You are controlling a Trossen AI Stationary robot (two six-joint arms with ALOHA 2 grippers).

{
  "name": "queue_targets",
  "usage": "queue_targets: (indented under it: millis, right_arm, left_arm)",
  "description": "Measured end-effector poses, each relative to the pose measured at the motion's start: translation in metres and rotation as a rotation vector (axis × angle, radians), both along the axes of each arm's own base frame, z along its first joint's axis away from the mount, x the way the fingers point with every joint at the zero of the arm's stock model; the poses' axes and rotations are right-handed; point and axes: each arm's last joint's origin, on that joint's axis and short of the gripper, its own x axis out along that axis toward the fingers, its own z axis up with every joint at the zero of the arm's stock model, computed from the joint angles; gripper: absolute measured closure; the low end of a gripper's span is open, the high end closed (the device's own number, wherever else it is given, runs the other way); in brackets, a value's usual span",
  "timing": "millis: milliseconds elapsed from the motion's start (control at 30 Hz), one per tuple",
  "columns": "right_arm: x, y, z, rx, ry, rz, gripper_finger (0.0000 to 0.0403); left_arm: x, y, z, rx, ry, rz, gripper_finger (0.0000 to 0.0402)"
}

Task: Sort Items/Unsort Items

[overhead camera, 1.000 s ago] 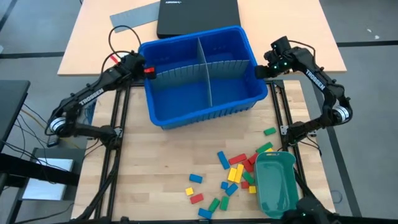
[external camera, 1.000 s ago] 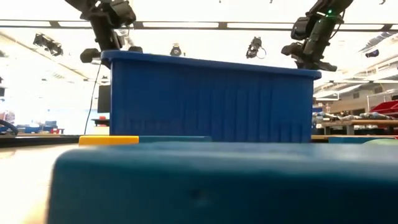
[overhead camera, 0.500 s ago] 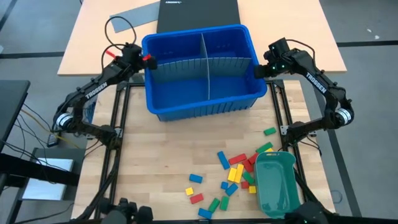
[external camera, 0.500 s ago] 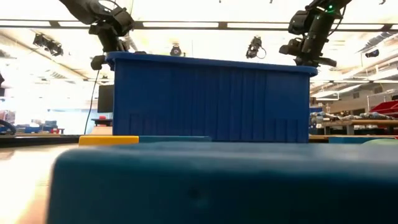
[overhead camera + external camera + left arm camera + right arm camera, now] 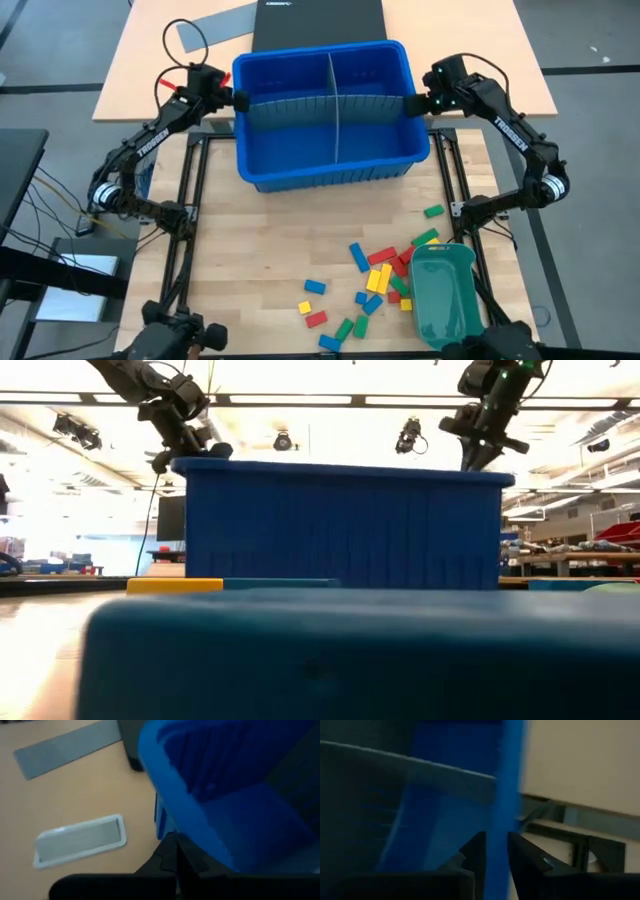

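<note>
In the upper middle of the high view, a large blue plastic bin (image 5: 325, 110) with grey slotted dividers (image 5: 335, 103) sits at the far part of the pale wooden desk (image 5: 260, 260), and an arm stands at each of its short ends. The left tool (image 5: 232, 99) is at the bin's left rim, the right tool (image 5: 414, 103) at its right rim, a placing that suggests the two arms carry or set down the bin together. The items, small rectangular toy blocks in red, yellow, green and blue (image 5: 380, 275), lie scattered on the desk in the lower right of the frame, just beside a teal-green oblong plastic tray (image 5: 444, 296); the bin's compartments look empty. The low view, level with the desk, shows what the overhead cannot: the bin's base is hidden by a close blue edge, so whether it rests or hangs is unclear, but both tools sit at rim height. The left wrist view brings the grip close: the left tool's fingers (image 5: 172, 857) are pressed together on the bin's rim, with a grey flat sheet (image 5: 65, 745) beyond on the tan surface. The right wrist view shows the right tool's fingers (image 5: 475, 850) standing slightly apart on either side of the blue wall, which runs between them; I judge this grip is loose or just being let go.
</note>
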Motion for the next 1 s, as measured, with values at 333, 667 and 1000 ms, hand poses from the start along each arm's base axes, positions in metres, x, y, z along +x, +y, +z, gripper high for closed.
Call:
queue_targets:
  millis: [333,667,1000]
  right_arm:
    - [0.006,0.005,0.054,-0.148,-0.189,0.194,0.0291]
    - [0.030,0.055,0.080,-0.068,-0.290,0.797,0.0332]
    - [0.043,0.088,0.070,-0.008,-0.141,1.063,0.0396]
  left_arm:
    - [-0.009,0.006,0.028,0.070,-0.013,-0.068,0.0400]
    - [0.007,-0.025,0.099,0.058,-0.097,-0.339,0.0400]
    - [0.077,-0.139,0.123,-0.166,-0.074,-1.007,0.0401]
